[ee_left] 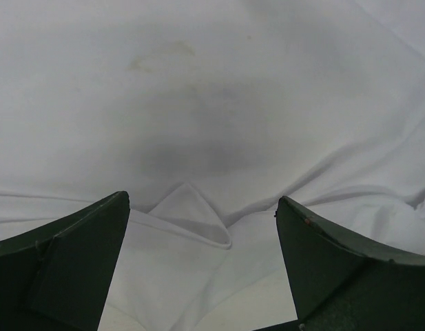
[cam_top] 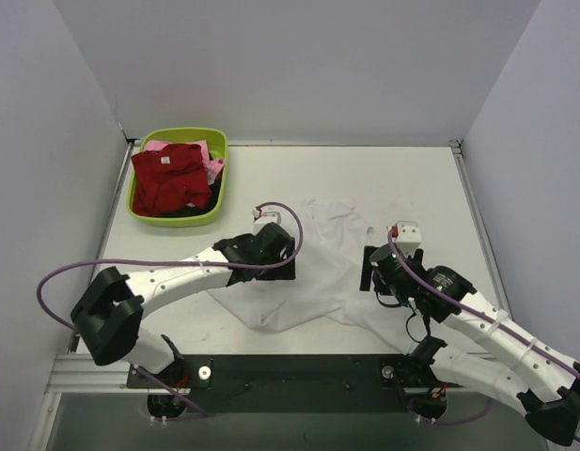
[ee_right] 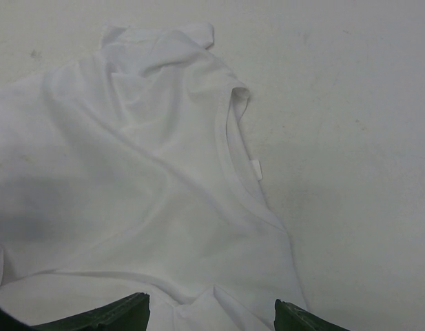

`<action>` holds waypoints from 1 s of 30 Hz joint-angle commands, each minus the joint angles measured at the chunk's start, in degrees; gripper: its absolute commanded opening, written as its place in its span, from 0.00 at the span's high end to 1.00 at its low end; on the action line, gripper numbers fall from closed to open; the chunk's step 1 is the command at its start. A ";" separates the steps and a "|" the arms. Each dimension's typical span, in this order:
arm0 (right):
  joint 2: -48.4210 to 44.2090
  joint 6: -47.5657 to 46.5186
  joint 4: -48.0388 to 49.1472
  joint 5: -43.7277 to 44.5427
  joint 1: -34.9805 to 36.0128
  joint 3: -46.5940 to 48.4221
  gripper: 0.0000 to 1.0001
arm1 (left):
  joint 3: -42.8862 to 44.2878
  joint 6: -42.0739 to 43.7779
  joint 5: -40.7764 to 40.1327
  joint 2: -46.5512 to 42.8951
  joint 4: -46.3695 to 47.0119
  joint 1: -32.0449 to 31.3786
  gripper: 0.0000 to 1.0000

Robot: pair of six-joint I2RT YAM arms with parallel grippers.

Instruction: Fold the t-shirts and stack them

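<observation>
While hovering with left gripper (ee_left: 202, 200) and right gripper (ee_right: 211, 302) both spread and empty over the white t-shirt (cam_top: 327, 258) rumpled mid-frame overhead, lower onto opposite edges, pinch one layer each, draw flat before folding.

lime-green basin (cam_top: 180, 220) sits at far left corner of white table (cam_top: 393, 174), near its edges. plain grey walls (cam_top: 290, 66) enclose three sides.

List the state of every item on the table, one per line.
green basin: upright, holding shirts.
dark red t-shirt: bunched inside, uppermost.
pink t-shirt: inside, mostly covered.
white t-shirt: unfolded, crumpled on the table.
left tool: open, over white t-shirt.
right tool: open, over white t-shirt.
</observation>
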 commanded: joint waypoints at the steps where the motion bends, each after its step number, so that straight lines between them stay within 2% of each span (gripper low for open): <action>1: -0.57 0.37 -1.88 3.69 0.38 1.06 0.28 | 3.16 1.75 0.41 6.12 1.77 -1.79 0.03; 7: 8.37 -2.00 5.49 1.76 -1.55 3.07 0.28 | 6.59 2.45 -4.16 11.40 -0.86 -1.09 0.03; 11: 18.66 -5.08 11.12 -1.67 -4.53 7.98 0.28 | 7.82 2.54 -5.57 12.38 -1.31 2.06 0.03; 18: 36.86 -8.60 18.68 -6.93 -10.77 17.84 0.28 | 8.96 4.73 -4.70 13.78 -0.78 12.34 0.03; 22: 45.81 -9.39 20.62 -11.33 -12.45 21.01 0.28 | 10.11 5.97 -4.61 16.59 -2.09 13.85 0.02; 30: 52.34 -9.04 24.22 -18.10 -12.10 19.34 0.28 | 7.92 5.62 -3.90 21.42 -2.01 13.94 0.03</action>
